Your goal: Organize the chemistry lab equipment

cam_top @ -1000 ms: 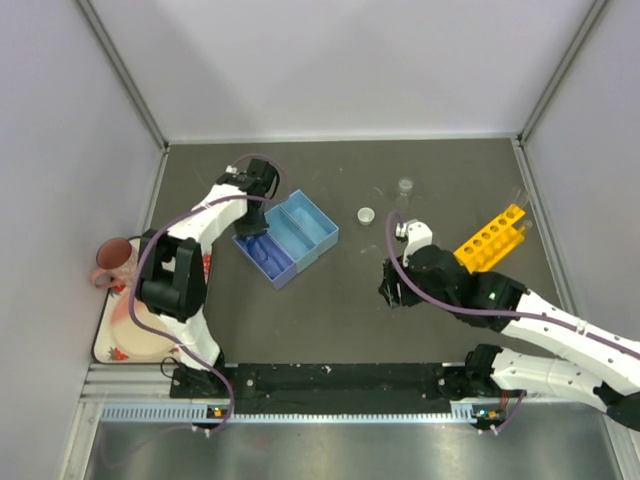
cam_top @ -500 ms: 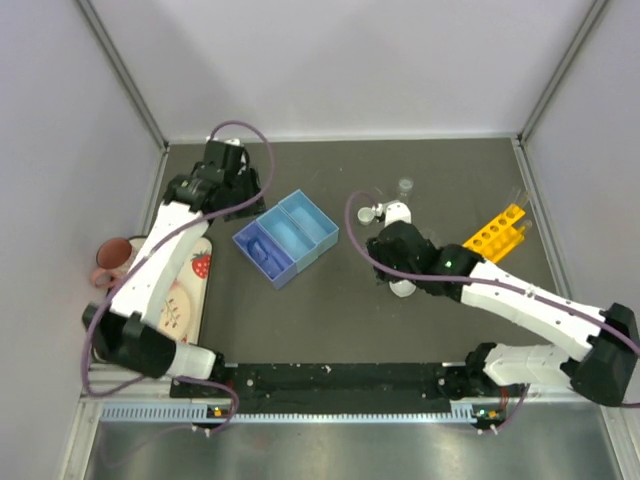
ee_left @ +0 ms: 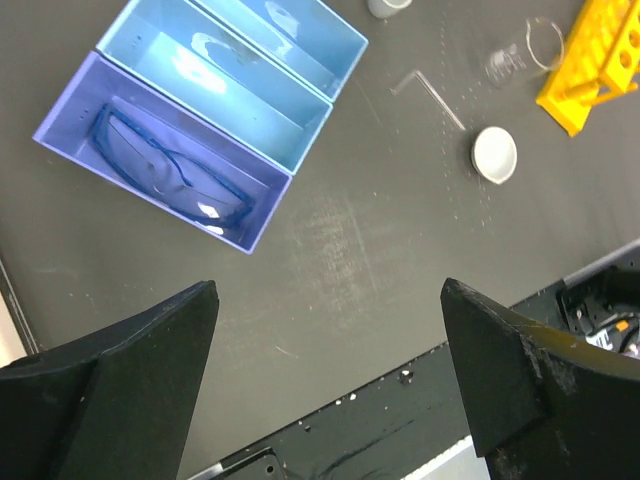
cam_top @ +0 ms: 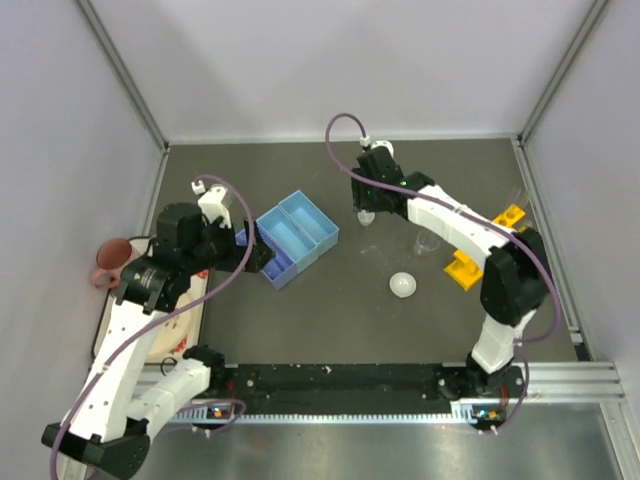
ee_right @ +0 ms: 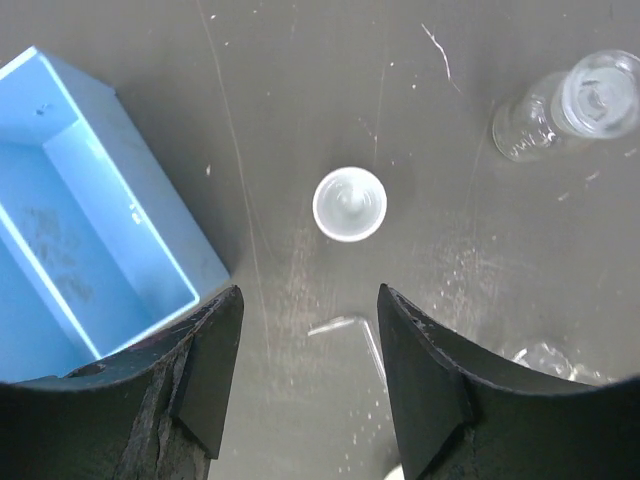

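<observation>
Blue-framed goggles [ee_left: 165, 175] are lying in the near-left compartment of the light-blue three-compartment tray [ee_left: 215, 95]. A small white round dish [cam_top: 403, 285] is sitting to the tray's right, with the yellow holed tube rack [ee_left: 590, 60] farther right.

The top external camera looks down from above and behind the arm bases, far enough off to take in the whole dark table [cam_top: 330, 310] and its walls. The left wrist camera sits high, facing down over the table's middle and near edge, with the left gripper's fingers [ee_left: 110, 390] in its bottom corners. It shares the yellow rack [ee_left: 590, 60] with the top view. The right wrist camera is much nearer, facing straight down on a white dish [ee_right: 349, 204]. All three views share the light-blue tray [cam_top: 300, 232].
</observation>
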You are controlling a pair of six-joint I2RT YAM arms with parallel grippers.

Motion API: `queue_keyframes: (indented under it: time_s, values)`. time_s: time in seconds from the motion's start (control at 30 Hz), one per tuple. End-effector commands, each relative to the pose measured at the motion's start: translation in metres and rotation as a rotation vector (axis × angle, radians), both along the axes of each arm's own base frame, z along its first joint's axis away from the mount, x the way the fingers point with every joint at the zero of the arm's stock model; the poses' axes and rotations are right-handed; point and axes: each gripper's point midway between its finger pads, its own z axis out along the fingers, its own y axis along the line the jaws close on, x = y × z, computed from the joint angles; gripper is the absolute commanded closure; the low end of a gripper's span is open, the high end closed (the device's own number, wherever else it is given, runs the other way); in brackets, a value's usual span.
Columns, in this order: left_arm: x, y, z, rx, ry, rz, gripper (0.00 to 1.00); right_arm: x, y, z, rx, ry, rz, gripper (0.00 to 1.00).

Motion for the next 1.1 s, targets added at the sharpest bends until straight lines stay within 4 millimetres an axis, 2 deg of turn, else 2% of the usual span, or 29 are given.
queue_keyframes:
  time_s: [0.0, 0.07, 0.2, 0.57, 0.8, 1.07]
  values:
    - [-0.018, -0.008, 0.015, -0.041, -0.132, -0.11, 0.01, 0.031, 0.006, -0.004, 0.032, 0.0, -0.052, 0.43]
    - [-0.024, -0.008, 0.016, -0.044, -0.15, -0.125, 0.01, 0.038, 0.005, -0.009, 0.04, 0.013, -0.072, 0.43]
    - [-0.037, -0.009, 0.019, -0.077, -0.18, -0.144, 0.01, 0.05, -0.005, -0.032, 0.034, 0.062, -0.121, 0.44]
    - [-0.047, -0.014, 0.022, -0.122, -0.19, -0.174, 0.02, 0.06, -0.007, -0.068, -0.002, 0.123, -0.167, 0.44]
    - [-0.048, -0.012, 0.017, -0.114, -0.187, -0.165, 0.02, 0.07, -0.025, -0.085, 0.036, 0.167, -0.237, 0.47]
    - [-0.045, -0.011, 0.019, -0.104, -0.198, -0.155, 0.03, 0.074, -0.023, -0.102, 0.038, 0.199, -0.237, 0.51]
